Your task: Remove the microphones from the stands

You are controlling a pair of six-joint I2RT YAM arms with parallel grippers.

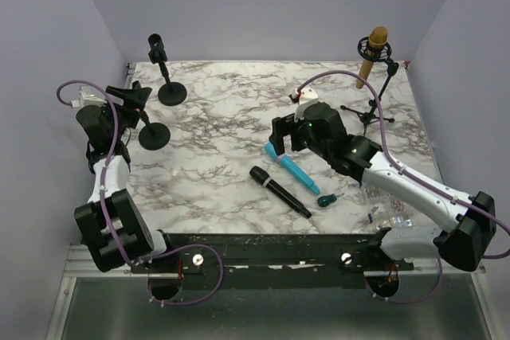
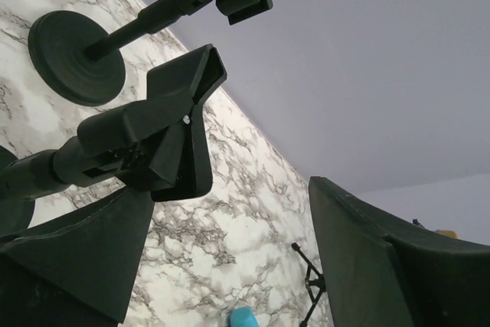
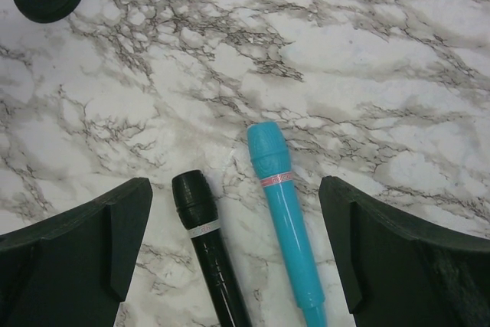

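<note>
Marble table (image 1: 223, 117) carries a gold microphone (image 1: 372, 55) seated in its tripod stand (image 1: 368, 113) at the far right corner. The right gripper (image 3: 235, 197) hangs open above a blue microphone (image 3: 282, 212) and a black microphone (image 3: 207, 250). The left gripper (image 2: 222, 212) gapes wide near an empty clip (image 2: 164, 139).

Left arm (image 1: 103, 189) folded upright from its base at 7 o'clock, wrist out at 9 o'clock, left gripper (image 1: 134, 95) aimed toward 2 o'clock, fingers (image 2: 76, 258) spread apart. Right arm (image 1: 406, 185) stretched low from 4 o'clock toward centre, right gripper (image 1: 277, 145) tilted at a slant over the surface (image 3: 344, 51), its fingers (image 3: 84, 235) wide apart.
</note>
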